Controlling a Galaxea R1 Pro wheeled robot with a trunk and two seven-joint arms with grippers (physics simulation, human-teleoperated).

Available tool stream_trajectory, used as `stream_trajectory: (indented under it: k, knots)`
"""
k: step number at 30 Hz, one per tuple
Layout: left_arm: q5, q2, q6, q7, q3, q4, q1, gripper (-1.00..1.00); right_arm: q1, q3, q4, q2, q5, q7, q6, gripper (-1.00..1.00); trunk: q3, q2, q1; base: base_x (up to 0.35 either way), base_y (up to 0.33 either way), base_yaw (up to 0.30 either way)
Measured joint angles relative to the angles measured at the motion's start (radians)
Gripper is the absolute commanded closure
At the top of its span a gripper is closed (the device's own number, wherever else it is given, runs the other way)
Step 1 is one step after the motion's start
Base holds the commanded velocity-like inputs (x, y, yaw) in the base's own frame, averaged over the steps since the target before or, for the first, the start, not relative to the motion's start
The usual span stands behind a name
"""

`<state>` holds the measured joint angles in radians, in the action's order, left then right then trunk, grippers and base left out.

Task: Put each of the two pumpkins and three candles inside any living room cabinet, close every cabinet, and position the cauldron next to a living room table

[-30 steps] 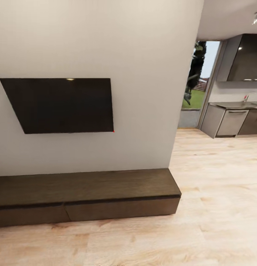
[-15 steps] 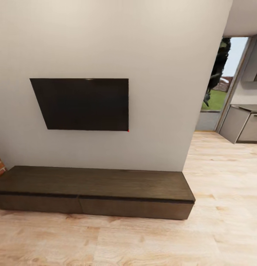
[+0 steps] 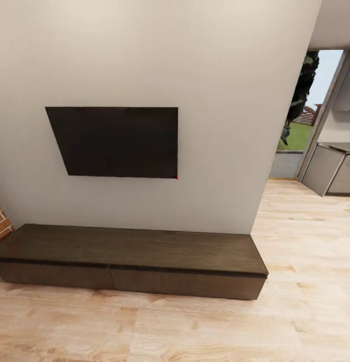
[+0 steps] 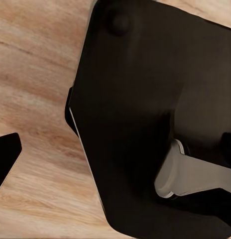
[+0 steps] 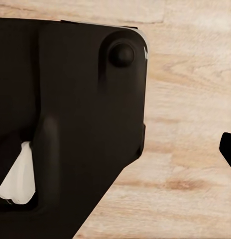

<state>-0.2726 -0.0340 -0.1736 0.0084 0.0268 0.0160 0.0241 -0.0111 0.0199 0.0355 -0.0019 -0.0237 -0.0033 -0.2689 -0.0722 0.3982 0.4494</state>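
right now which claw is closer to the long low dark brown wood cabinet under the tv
Cannot tell: both wrist views look down on the robot's black base and the wood floor, while the cabinet sits ahead against the wall.

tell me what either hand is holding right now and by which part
It cannot be told. Both wrist views look down past the robot's dark base at the wooden floor, with no pumpkin or candle there, and the head view faces the closed cabinet.
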Motion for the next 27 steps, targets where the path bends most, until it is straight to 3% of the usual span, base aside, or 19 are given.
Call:
stream_trajectory:
  k: [7,27]
  knots:
    - [0.014,0.002,-0.001,0.0,-0.007,0.002,0.0,-1.0,0.0,0.0,0.0,0.0,0.0,0.004,-0.013,-1.0,0.002,0.0,0.0,0.0,0.007,-0.137]
    - [0.009,0.003,-0.001,0.0,-0.008,0.002,0.0,-1.0,0.0,0.0,0.002,-0.004,0.001,0.005,-0.046,-1.0,0.002,0.0,0.0,0.0,0.043,-0.003]
